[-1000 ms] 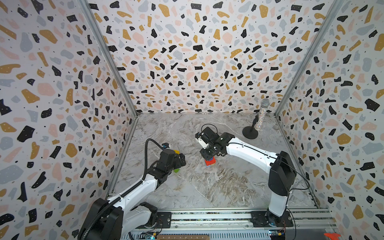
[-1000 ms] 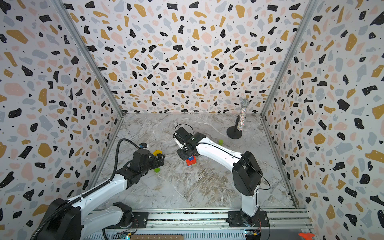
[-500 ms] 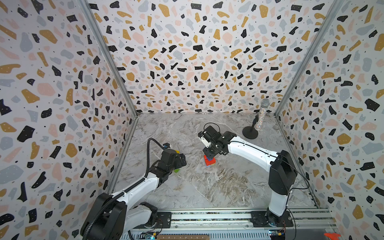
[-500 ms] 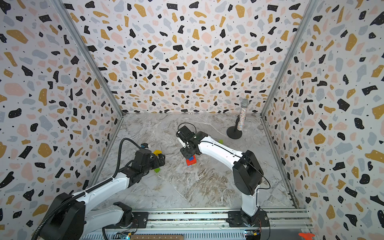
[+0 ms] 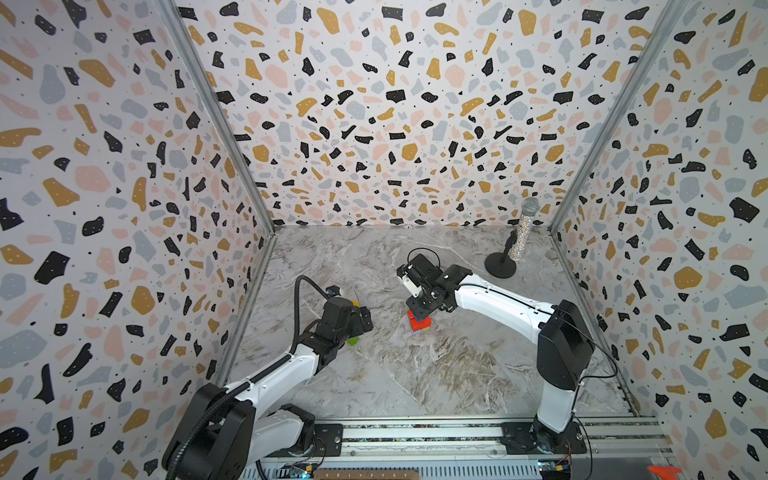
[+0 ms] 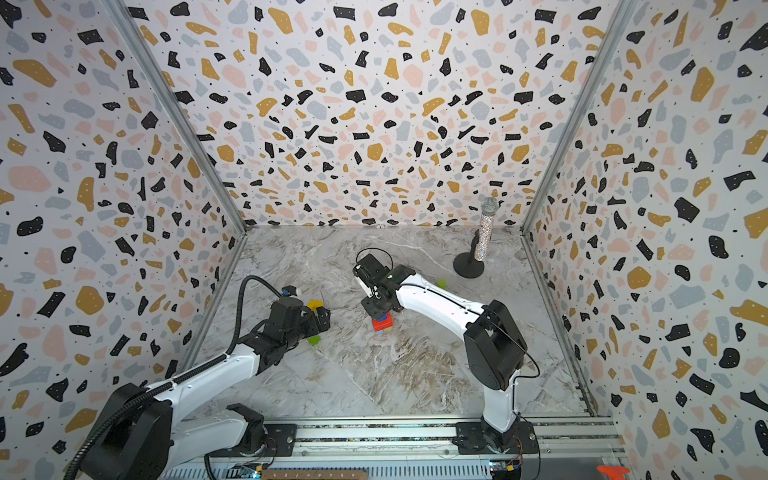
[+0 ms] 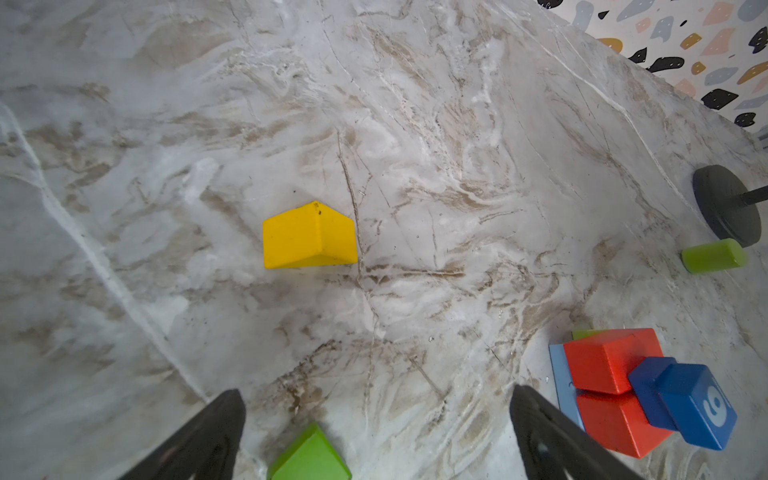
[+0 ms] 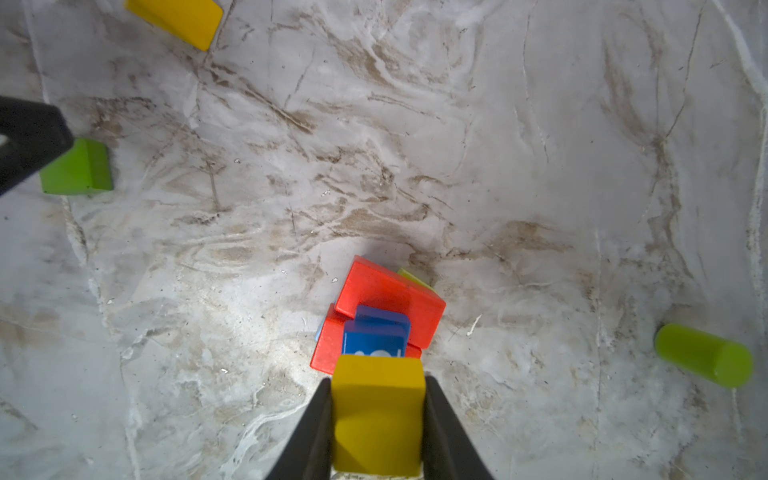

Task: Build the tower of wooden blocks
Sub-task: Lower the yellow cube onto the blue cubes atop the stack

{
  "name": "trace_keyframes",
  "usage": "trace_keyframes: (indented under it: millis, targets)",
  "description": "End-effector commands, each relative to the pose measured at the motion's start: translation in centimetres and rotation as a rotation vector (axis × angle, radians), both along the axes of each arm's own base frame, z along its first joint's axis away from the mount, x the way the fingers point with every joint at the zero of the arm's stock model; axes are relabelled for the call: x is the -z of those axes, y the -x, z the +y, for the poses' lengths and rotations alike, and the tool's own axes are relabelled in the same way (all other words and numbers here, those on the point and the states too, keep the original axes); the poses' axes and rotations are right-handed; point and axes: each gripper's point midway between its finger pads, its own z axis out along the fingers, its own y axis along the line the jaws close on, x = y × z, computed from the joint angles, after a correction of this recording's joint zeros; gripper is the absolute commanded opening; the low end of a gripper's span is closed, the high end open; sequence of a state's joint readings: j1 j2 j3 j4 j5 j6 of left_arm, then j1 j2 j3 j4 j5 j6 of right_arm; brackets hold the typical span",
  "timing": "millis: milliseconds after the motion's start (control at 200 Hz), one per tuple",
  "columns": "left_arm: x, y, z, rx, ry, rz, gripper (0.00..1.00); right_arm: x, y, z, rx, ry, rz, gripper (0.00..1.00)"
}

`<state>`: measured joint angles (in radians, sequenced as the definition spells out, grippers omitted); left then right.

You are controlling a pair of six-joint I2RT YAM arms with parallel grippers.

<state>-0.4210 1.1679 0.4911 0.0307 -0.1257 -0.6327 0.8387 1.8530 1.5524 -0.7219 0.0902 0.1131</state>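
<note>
The tower (image 5: 417,323) (image 6: 382,324) stands mid-floor: a light blue slab, red bricks (image 8: 386,295) and a dark blue block marked "9" (image 7: 698,405) on top. My right gripper (image 8: 377,384) (image 5: 419,309) is shut on a yellow block (image 8: 377,415) and holds it just above the blue one. My left gripper (image 7: 376,397) (image 6: 322,320) is open and low over the floor. A green wedge block (image 7: 309,455) lies between its fingers, nearer one of them. A yellow wedge block (image 7: 309,237) lies beyond it.
A green cylinder (image 8: 704,355) (image 6: 441,283) lies on the floor behind the right arm. Near it, at the back right, stands the glittery microphone on its round black stand (image 5: 500,266). Patterned walls close in three sides, and a rail runs along the front.
The right gripper has shifted slightly over the tower with the yellow block still in it. The left gripper has edged a little to the right, still open.
</note>
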Motion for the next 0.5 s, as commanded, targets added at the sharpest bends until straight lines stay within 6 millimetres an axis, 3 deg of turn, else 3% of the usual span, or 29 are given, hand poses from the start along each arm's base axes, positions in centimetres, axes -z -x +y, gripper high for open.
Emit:
trace_keyframes:
  millis: [0,496]
  targets:
    - [-0.9,-0.7,-0.2,-0.002,0.001,-0.038,1.00,0.2,0.0,-0.3,0.002,0.003,0.001,0.25]
    - [-0.6,-0.7,-0.2,0.000,-0.005,-0.032,1.00,1.3,0.0,-0.3,0.002,0.011,0.027,0.25]
